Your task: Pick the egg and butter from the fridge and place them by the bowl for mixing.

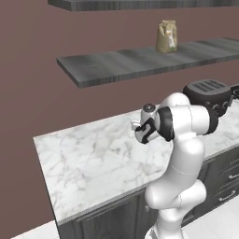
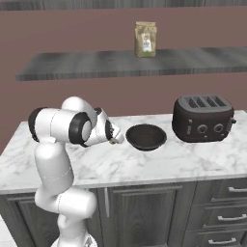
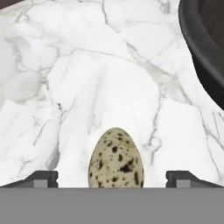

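While hand view shows the egg, right base view shows the bowl.

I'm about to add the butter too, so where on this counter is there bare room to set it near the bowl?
Bare marble runs from the counter's left edge to the bowl, and along the front strip before the bowl. The egg sits between the open gripper's fingertips, left of the bowl. It is tight between the bowl and toaster.

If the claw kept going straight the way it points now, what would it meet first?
Probably the egg, lying between the claw fingertips on the marble counter, just beside the bowl; depth is unclear.
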Tool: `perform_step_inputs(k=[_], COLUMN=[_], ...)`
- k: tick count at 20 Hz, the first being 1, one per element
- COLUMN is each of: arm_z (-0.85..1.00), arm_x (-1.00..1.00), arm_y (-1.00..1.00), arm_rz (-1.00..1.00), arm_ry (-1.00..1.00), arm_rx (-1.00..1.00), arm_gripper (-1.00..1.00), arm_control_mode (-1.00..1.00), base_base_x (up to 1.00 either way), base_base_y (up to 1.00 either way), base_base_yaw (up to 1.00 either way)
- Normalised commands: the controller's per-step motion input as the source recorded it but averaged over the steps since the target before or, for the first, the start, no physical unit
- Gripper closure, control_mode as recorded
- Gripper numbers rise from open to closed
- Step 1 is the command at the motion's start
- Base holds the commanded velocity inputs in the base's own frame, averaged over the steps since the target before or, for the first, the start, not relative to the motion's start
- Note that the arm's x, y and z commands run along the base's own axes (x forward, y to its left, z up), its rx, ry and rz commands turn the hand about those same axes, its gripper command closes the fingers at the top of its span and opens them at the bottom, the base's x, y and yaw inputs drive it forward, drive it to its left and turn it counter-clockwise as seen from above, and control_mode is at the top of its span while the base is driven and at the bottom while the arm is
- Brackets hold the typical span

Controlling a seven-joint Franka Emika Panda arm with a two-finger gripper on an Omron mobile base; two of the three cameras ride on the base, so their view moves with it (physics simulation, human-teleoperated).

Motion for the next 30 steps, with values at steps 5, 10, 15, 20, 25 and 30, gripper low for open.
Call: perform_step_inputs(k=[5, 10, 15, 20, 25, 30], arm_z=[0.55, 0.61, 0.66, 0.91, 0.86, 0.55], arm_x=[-0.28, -0.59, -0.76, -0.60, -0.69, -0.97], arm_y=[0.00, 0.00, 0.00, 0.00, 0.01, 0.17], arm_rz=[0.15, 0.17, 0.16, 0.15, 0.10, 0.01], arm_ry=[-0.12, -0.11, -0.05, 0.00, 0.01, 0.04], arm_rx=[0.00, 0.00, 0.00, 0.00, 0.00, -0.01], arm_gripper=[-1.00, -1.00, -1.00, -1.00, -1.00, -1.00], arm_control_mode=[-1.00, -1.00, -1.00, -1.00, -1.00, -1.00], base_base_x=[0.00, 0.00, 0.00, 0.00, 0.00, 0.00], base_base_y=[0.00, 0.00, 0.00, 0.00, 0.00, 0.00], base_base_yaw=[0.00, 0.00, 0.00, 0.00, 0.00, 0.00])
